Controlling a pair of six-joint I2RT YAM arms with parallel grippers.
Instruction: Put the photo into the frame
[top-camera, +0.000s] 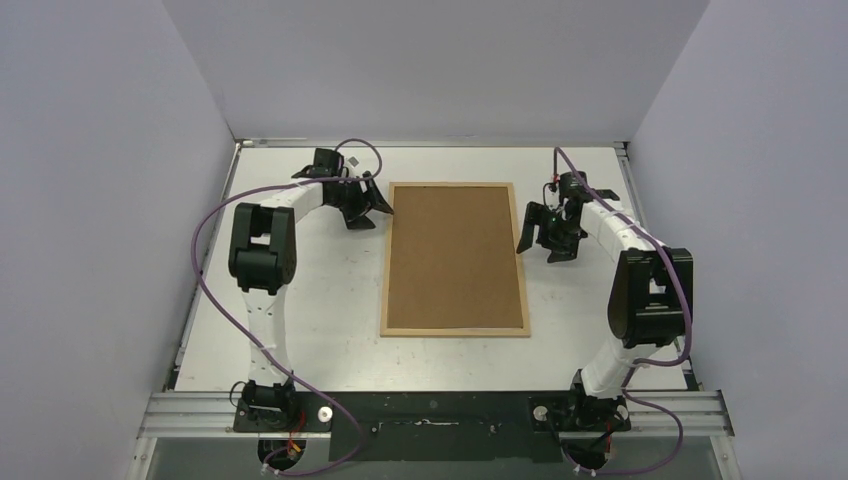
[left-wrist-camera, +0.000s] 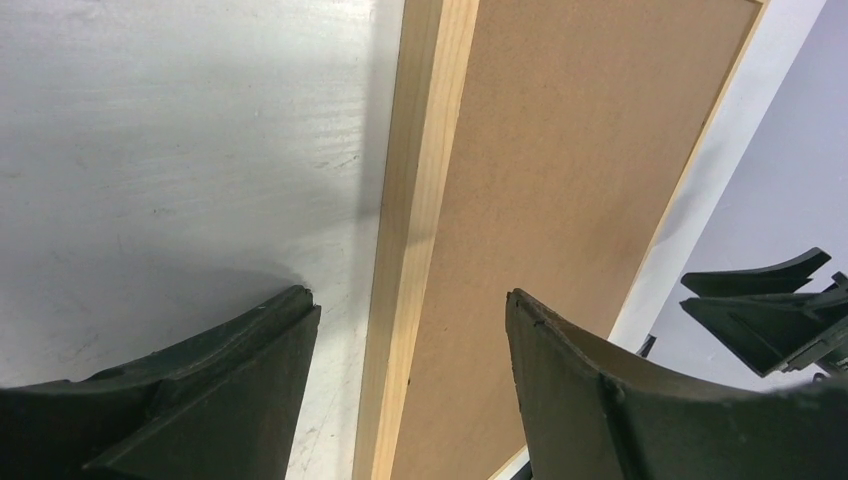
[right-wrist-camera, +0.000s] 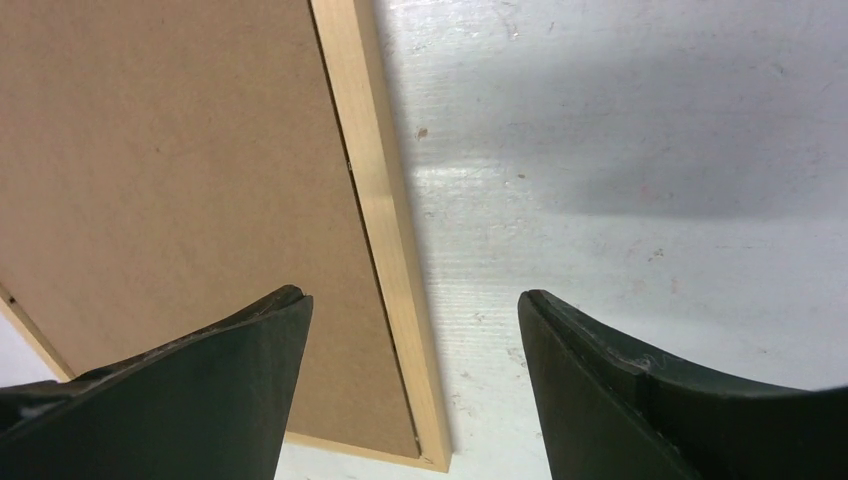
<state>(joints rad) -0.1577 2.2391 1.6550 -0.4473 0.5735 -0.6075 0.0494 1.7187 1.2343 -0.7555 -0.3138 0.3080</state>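
Observation:
The light-wood frame (top-camera: 386, 262) lies flat mid-table, filled by a plain brown backing board (top-camera: 455, 258). The photo is hidden from every view. My left gripper (top-camera: 368, 212) hovers open at the frame's far left rail. In the left wrist view that rail (left-wrist-camera: 410, 220) runs between the spread fingers (left-wrist-camera: 408, 297), with the board (left-wrist-camera: 560, 180) to its right. My right gripper (top-camera: 537, 245) hovers open at the far right rail. The right wrist view shows that rail (right-wrist-camera: 385, 220) and the frame's corner between its spread fingers (right-wrist-camera: 412, 295). Neither gripper holds anything.
The white table (top-camera: 300, 300) carries only the frame and board. Grey walls close in on three sides. The right gripper (left-wrist-camera: 770, 310) shows at the edge of the left wrist view. Purple cables (top-camera: 210, 290) loop beside each arm.

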